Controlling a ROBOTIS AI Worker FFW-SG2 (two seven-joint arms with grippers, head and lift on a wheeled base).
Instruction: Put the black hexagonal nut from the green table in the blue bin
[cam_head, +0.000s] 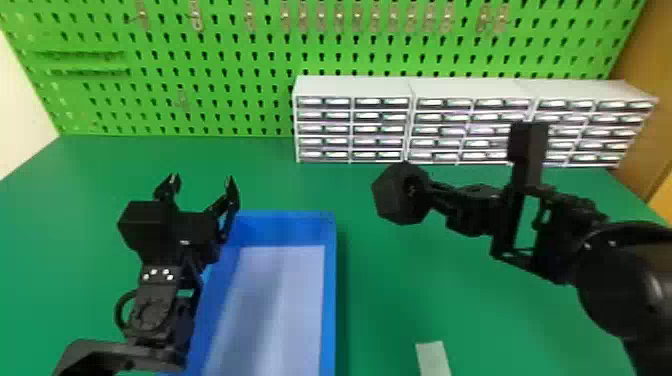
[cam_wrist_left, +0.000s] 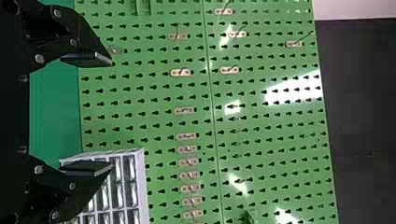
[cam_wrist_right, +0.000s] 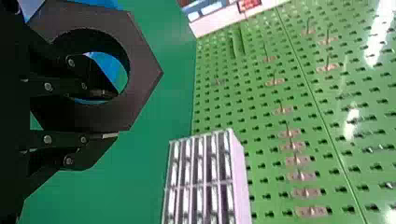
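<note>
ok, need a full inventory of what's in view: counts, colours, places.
black hexagonal nut: 1, black, held above the table, right of the bin
blue bin: 1, blue with pale floor, on the table between the arms
table: 1, green, under the bin
drawer units: 3, pale grey, back of table, right
pegboard: 1, green, behind table
hooks: many, metallic, on pegboard
flat strip: 1, pale, table front, right of bin
brown panel: 1, right edge
left gripper: 1, black, open, near bin's far left corner
right gripper: 1, black, shut on nut
</note>
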